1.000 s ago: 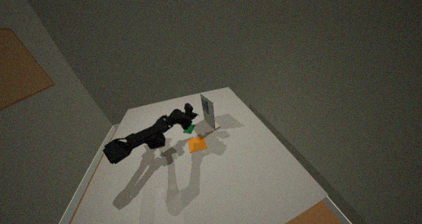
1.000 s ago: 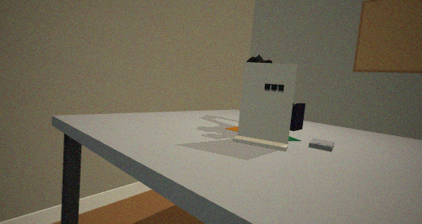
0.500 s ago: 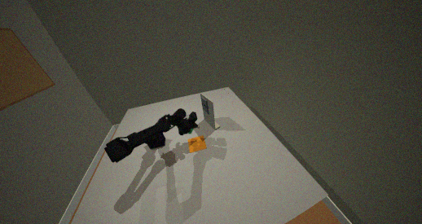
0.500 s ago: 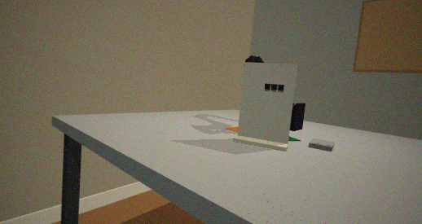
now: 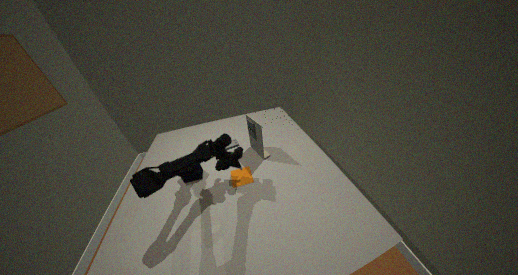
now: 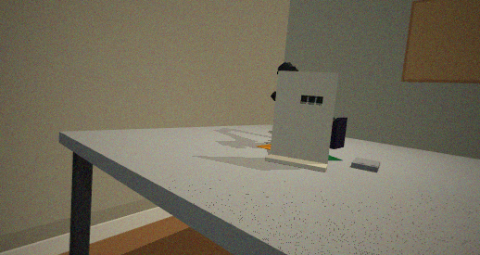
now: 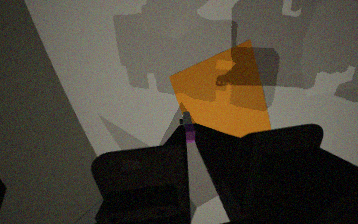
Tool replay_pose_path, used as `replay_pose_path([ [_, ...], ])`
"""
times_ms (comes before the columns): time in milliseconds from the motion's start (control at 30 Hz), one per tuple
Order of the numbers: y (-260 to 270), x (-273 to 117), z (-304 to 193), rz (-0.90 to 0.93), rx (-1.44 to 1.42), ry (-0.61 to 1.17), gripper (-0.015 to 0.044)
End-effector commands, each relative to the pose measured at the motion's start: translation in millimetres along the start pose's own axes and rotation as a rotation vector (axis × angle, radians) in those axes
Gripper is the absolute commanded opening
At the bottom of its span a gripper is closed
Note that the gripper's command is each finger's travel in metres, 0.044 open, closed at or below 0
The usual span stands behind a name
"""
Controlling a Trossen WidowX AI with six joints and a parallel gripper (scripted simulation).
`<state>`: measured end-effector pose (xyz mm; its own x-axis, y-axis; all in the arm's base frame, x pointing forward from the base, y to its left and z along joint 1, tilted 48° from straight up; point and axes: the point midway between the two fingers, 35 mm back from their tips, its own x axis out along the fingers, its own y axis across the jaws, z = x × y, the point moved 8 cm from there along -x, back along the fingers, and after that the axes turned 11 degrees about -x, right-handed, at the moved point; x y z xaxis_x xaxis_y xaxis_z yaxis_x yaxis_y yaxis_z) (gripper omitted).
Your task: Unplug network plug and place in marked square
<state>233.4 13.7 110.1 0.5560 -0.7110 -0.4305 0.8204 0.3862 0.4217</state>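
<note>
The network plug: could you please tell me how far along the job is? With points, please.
Done: the purple network plug (image 7: 190, 135) looks out of its socket, pinched between the tips of the gripper (image 5: 242, 144) (image 7: 187, 129).
In hand: carrying it; the wrist view looks down at the orange square (image 5: 244, 177) (image 6: 264, 146) (image 7: 220, 100).
Left: lowering it onto whichever square is intended, releasing, and withdrawing.
</note>
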Motion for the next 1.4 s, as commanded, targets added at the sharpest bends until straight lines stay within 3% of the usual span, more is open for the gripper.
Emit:
replay_pose_path([
  [0,0,0,2,-0.011,0.012,-0.022,0.0000],
  [1367,-21,35,-5,-0.016,0.013,-0.017,0.0000],
])
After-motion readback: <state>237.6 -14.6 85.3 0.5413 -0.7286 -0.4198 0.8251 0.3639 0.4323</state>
